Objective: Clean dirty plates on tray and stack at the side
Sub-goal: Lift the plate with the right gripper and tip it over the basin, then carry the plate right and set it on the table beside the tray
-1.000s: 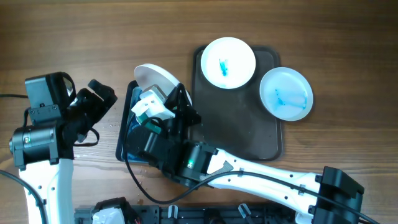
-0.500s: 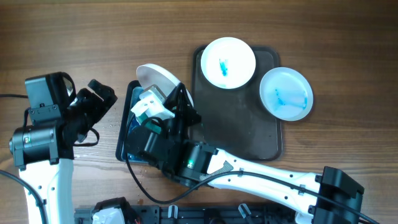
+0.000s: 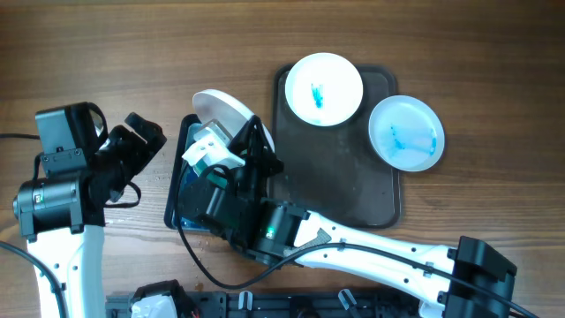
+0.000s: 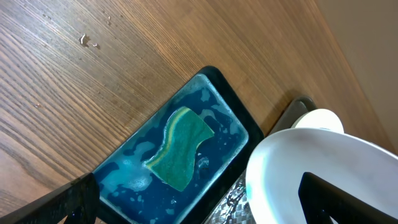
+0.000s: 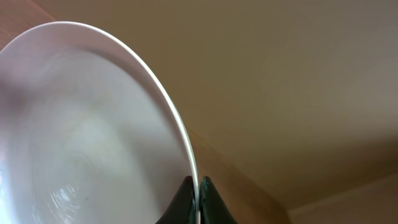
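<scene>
White plate [image 3: 221, 110] tilted above black basin [image 3: 174, 199], just left of tray [image 3: 335, 190], rim pinched by right end effector [image 5: 194, 198]. Blue-smeared plate [image 3: 324, 88] on tray's far end; second smeared plate [image 3: 405, 132] overhanging its right edge. Green sponge [image 4: 180, 149] in basin. Left end effector [image 3: 146, 134] spread wide, left of basin, over tabletop [image 3: 132, 44].

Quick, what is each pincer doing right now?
Left pincer: open, holding nothing.
Right pincer: shut on the rim of a white plate.
</scene>
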{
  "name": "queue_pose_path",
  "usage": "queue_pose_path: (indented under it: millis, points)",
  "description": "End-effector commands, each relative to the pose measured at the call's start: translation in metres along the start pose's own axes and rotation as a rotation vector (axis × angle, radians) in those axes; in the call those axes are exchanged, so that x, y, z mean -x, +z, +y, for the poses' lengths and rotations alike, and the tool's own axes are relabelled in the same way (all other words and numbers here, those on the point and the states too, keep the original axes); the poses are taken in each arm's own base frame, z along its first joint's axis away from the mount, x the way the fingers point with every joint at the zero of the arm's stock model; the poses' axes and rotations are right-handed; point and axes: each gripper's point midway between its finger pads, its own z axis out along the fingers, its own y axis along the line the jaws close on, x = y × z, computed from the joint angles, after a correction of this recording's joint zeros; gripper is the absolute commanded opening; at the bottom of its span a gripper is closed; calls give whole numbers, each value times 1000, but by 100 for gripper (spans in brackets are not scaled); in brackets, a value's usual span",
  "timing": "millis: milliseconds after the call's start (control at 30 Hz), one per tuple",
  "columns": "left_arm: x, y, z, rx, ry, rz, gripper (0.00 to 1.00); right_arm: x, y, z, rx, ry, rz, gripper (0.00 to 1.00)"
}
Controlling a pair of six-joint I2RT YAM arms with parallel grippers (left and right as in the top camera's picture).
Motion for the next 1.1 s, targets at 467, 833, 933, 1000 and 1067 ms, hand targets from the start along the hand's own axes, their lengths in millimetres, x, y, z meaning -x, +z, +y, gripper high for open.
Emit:
queue_pose_path:
  millis: [467,833,933,1000,1067]
  points:
    - [3,-3,-3,-16,6,-7,100,-33,41,16,193,262,131,4]
    - [3,-3,-3,-16,6,-7,100,-50,50,4,1052,903,437,4]
    - [3,-3,-3,-16,6,-7,100,-65,69,-62,958,1087,438,4]
    - [3,-3,-3,-16,6,-7,100,-91,82,-108,835,1193,467,4]
    - [3,-3,-3,-16,6,-7,100,-130,92,-145,707,1265,522,4]
